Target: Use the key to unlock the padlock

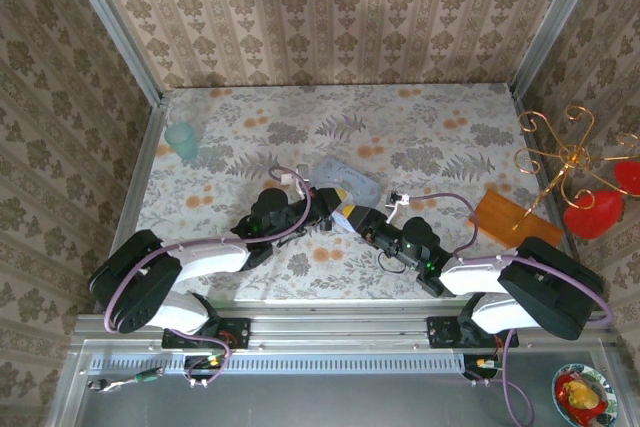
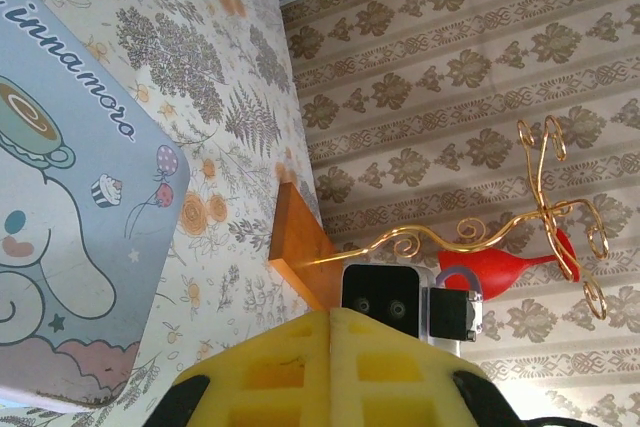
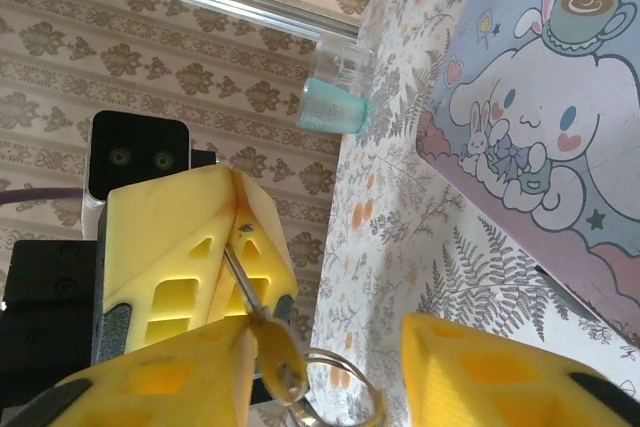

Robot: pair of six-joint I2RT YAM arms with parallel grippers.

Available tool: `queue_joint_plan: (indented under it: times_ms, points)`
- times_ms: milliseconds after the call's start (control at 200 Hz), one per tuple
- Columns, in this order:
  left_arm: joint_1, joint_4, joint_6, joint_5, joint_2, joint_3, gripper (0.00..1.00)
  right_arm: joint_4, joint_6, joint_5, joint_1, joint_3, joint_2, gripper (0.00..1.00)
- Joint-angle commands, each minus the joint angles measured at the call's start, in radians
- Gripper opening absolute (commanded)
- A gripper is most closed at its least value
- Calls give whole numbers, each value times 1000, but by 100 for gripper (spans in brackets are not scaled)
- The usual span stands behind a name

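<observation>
Starting at the near edge in the overhead view, we see a small bowl point(image 1: 583, 394) on the metal ledge at the right. The left arm point(image 1: 190, 262) and the right arm point(image 1: 500, 277) reach inward over the flowered table point(image 1: 430, 137) and meet near its middle.

The left end effector point(image 2: 330, 327) has its yellow fingers pressed together with no gap. From the right wrist camera, a thin silvery rod point(image 3: 243, 282) comes out of the seam between those fingers, so we take it to be pinched there. Whether the rod is the padlock's shackle we cannot tell. At the rod's lower end hangs a brass-coloured key point(image 3: 283, 367) with a wire ring point(image 3: 350, 392).

The right end effector point(image 3: 330, 347) faces the left one closely. Its fingers stand apart with a clear gap. The key lies against the inner face of one finger, and the other finger touches nothing.

Just beyond the two fingertips, the pale blue cartoon-printed tin point(image 1: 350, 182) lies flat on the table. Farther right stands a wooden block point(image 1: 500, 215) carrying a curled gold stand point(image 1: 565, 157) with red ornaments point(image 1: 595, 215). Toward the far left there is a teal cup point(image 1: 183, 140), well apart from the tin. The patterned wall point(image 1: 340, 7) closes off the back.
</observation>
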Motion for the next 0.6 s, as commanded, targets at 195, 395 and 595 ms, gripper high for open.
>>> queue_joint_plan:
  times_ms: [195, 395, 595]
  points:
    - [-1, 42, -11, -17, 7, 0, 0, 55, -8, 11, 8, 9, 8, 25]
    - [4, 44, -11, -20, 10, -6, 0, 55, -9, 13, 11, 9, 14, 15]
    - [9, 40, -8, -22, 18, -11, 0, 55, -11, 10, 17, 12, 18, 5]
